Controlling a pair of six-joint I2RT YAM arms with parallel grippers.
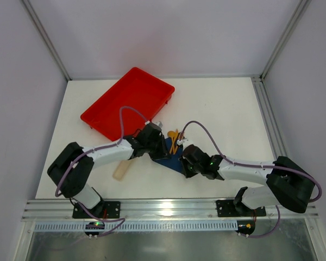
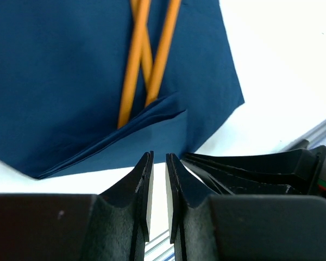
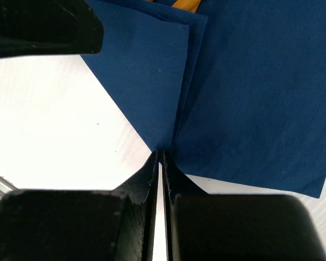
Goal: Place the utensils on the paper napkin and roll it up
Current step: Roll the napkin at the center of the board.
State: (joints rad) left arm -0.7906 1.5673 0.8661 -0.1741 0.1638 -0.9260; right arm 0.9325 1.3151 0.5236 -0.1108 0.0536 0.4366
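Matt, soft paper napkin [image 2: 60, 92]; smooth, glossy, seemingly plastic utensils [image 2: 136, 60]; shiny red plastic tray [image 1: 127, 103].
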